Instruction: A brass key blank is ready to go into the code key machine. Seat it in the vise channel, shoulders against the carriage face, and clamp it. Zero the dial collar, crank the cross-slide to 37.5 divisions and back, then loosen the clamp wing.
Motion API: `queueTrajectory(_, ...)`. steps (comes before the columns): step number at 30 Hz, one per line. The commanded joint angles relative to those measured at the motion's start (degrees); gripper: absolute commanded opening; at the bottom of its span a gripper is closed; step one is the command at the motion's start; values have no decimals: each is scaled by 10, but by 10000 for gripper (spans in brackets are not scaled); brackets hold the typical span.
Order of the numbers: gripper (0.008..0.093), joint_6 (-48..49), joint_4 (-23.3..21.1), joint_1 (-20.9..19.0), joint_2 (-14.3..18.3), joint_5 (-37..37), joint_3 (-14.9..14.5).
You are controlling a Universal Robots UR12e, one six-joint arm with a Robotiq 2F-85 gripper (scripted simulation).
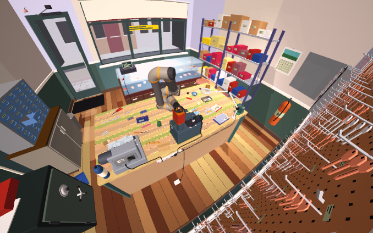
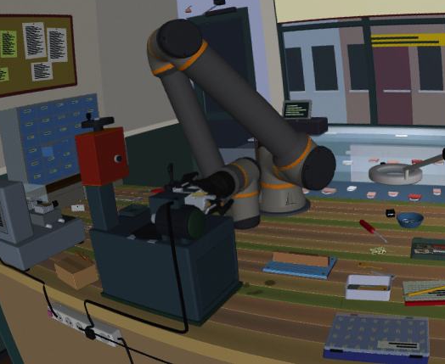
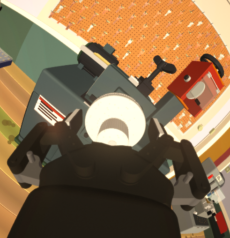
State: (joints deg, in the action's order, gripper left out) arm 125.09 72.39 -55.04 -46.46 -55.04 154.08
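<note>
The brass key blank is mostly hidden; only a sliver of brass [image 2: 200, 193] shows on top of the carriage by my fingers. The code key machine [image 2: 162, 247] is a dark teal box at the bench's front edge. Its white knurled dial collar [image 3: 115, 118] sits straight ahead of my gripper [image 3: 115, 124], between the two fingers. The gripper is open and holds nothing. The black clamp wing [image 3: 164, 65] stands on a stem behind the collar. A red housing [image 3: 196, 87] rises on a post beside the machine. A black motor drum [image 2: 181, 221] sticks out of the machine's side.
A grey key-cutting machine [image 2: 18, 221] sits on the bench left of the code machine. A small cardboard box [image 2: 75, 270] lies between them. A power strip [image 2: 83, 325] and black cables run along the bench's front edge. Trays, a screwdriver [image 2: 372, 230] and a magnifier lamp [image 2: 398, 172] lie to the right.
</note>
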Motion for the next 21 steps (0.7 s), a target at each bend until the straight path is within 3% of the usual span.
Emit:
queueTrajectory(1,930,0,0,0,0,0,0)
queueTrajectory(21,930,0,-44,30,20,30,24)
